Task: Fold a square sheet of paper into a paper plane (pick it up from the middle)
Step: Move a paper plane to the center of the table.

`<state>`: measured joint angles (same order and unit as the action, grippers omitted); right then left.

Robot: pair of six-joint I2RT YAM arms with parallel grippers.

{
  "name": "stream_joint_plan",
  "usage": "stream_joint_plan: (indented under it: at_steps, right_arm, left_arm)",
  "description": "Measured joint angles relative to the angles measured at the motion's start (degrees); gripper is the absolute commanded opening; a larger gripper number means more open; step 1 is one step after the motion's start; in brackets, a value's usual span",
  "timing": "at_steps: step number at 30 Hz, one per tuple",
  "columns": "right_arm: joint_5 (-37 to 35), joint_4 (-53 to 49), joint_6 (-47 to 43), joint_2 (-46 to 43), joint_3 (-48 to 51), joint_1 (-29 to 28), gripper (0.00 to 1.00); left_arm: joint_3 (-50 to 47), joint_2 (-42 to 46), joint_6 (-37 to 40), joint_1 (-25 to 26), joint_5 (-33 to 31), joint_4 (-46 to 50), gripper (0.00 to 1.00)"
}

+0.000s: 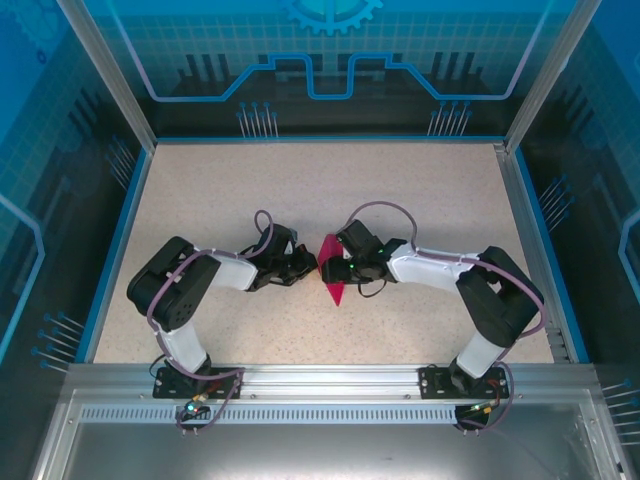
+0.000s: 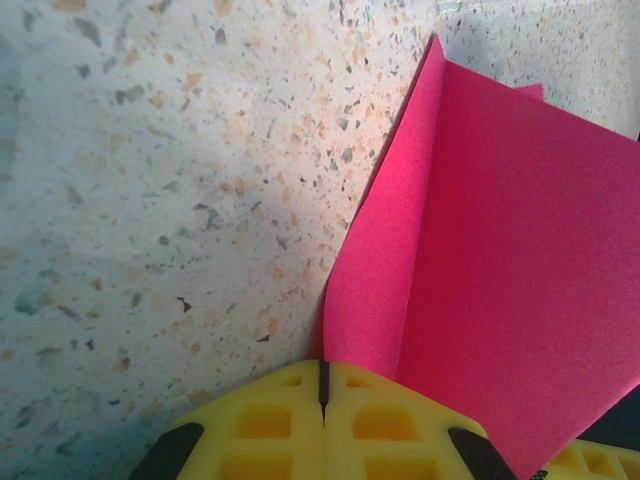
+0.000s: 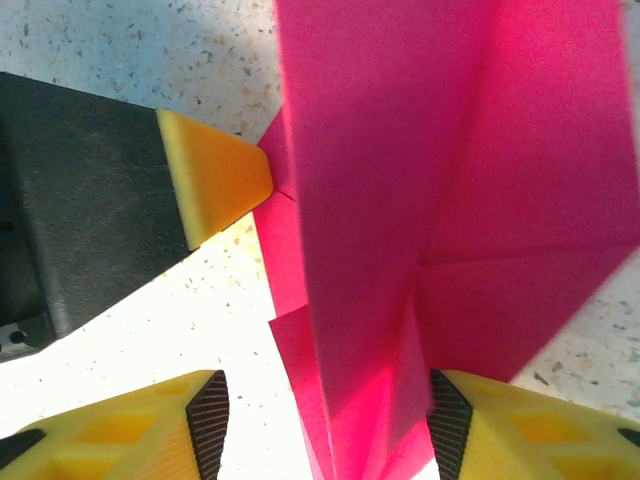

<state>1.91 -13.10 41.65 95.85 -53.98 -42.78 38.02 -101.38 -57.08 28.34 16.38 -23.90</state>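
Paper [image 2: 520, 260] sits pinched in left gripper [image 2: 323, 378] while right gripper [image 3: 326, 408] straddles it, jaws apart.

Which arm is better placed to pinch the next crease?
Right, probably. The left claw is shut on the pink paper, anchoring it, while the right claw stands open astride its folded layers.

1. Table [image 1: 300, 190]: speckled beige top, evenly lit.
2. Around the table: blue border strip [image 1: 330, 140] and translucent blue panels [image 1: 330, 60] with circuit graphics.
3. At the table's far corners: aluminium posts [image 1: 107, 70].
4. At the table's near edge: aluminium rail [image 1: 330, 378], then possibly a metal shelf [image 1: 320, 450].
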Motion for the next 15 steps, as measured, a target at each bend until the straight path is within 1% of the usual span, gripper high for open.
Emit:
stream_joint_plan:
  at_steps: [10,14,15]
  right_arm:
    - [-0.63,-1.64,1.6,3.56,-2.86,-1.25,0.57]
    - [-2.29,-3.26,3.45,4.9,-3.93,-2.16,0.55]
    - [-2.89,-3.67,3.91,5.16,-4.2,-2.34,0.53]
  left_arm:
    - [0.0,0.0,0.0,0.0,0.0,0.0,0.03]
    - [0.0,0.0,0.0,0.0,0.0,0.02,0.07]
    - [0.0,0.0,0.0,0.0,0.0,0.04,0.11]
